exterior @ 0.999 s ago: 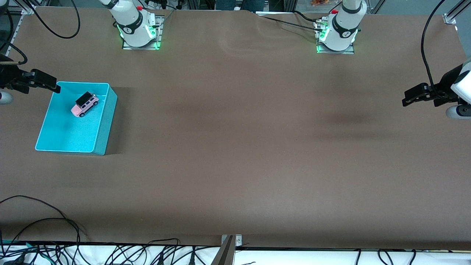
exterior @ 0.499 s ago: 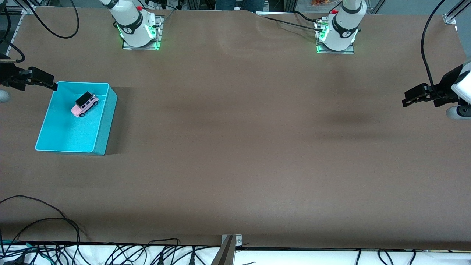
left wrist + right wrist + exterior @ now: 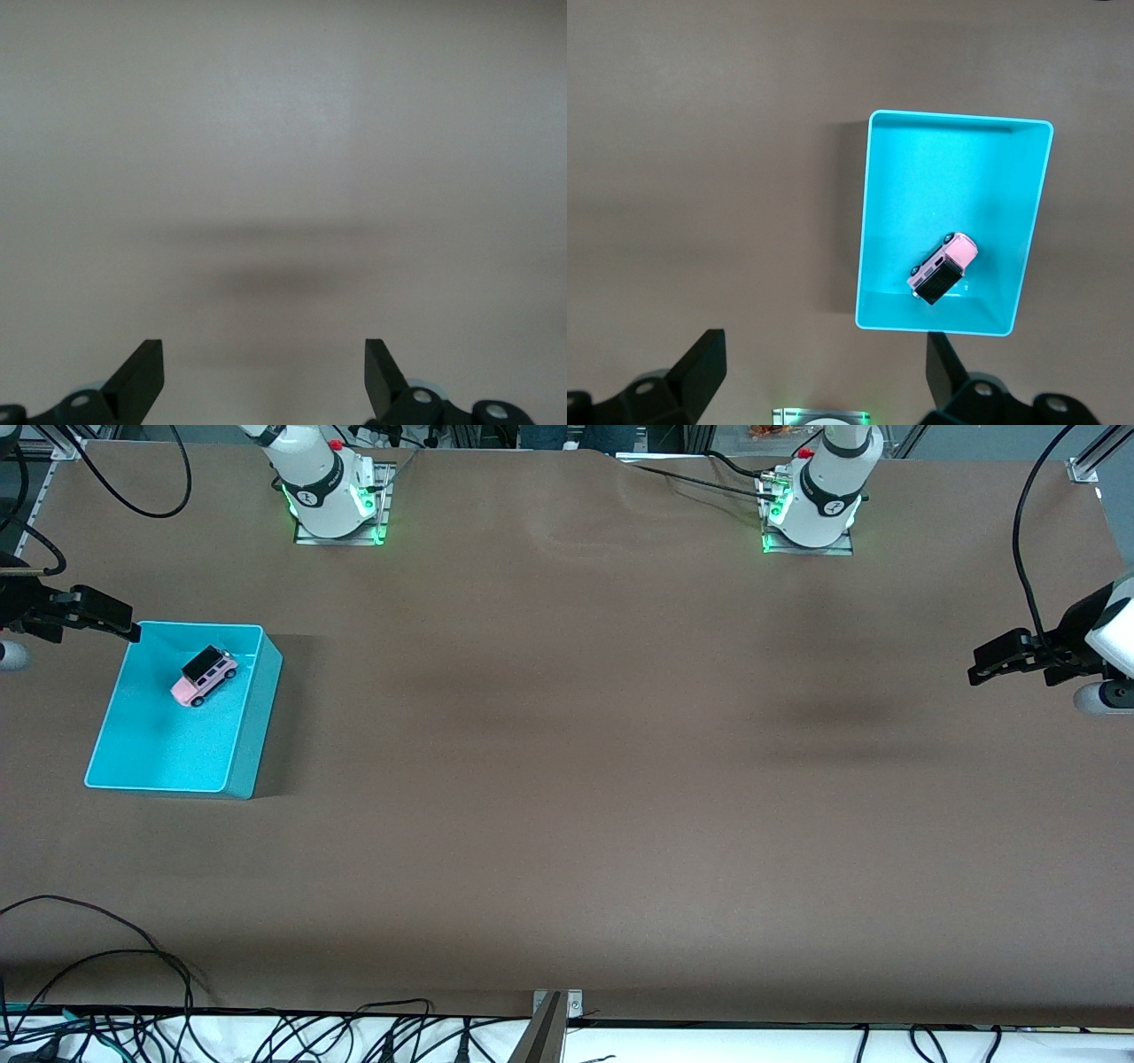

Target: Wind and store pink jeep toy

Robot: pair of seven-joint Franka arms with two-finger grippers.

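Observation:
The pink jeep toy (image 3: 204, 677), with a black roof, stands on its wheels inside the turquoise bin (image 3: 168, 753) toward the right arm's end of the table. The right wrist view shows the pink jeep toy (image 3: 943, 267) near one end wall of the turquoise bin (image 3: 948, 177). My right gripper (image 3: 131, 632) hangs open and empty just outside the bin's corner, its fingers (image 3: 704, 363) spread wide around my right gripper's gap (image 3: 824, 352). My left gripper (image 3: 977, 670) waits open over bare table at the left arm's end. In its own view, my left gripper (image 3: 264, 356) holds nothing.
The two arm bases (image 3: 332, 500) (image 3: 811, 514) stand along the table edge farthest from the front camera. Loose black cables (image 3: 97, 957) lie at the edge nearest that camera, with a metal bracket (image 3: 554, 1010) at its middle. Brown tabletop (image 3: 567, 779) stretches between bin and left gripper.
My right gripper has stayed just outside the bin's corner. The jeep, the bin and the left arm have stayed put.

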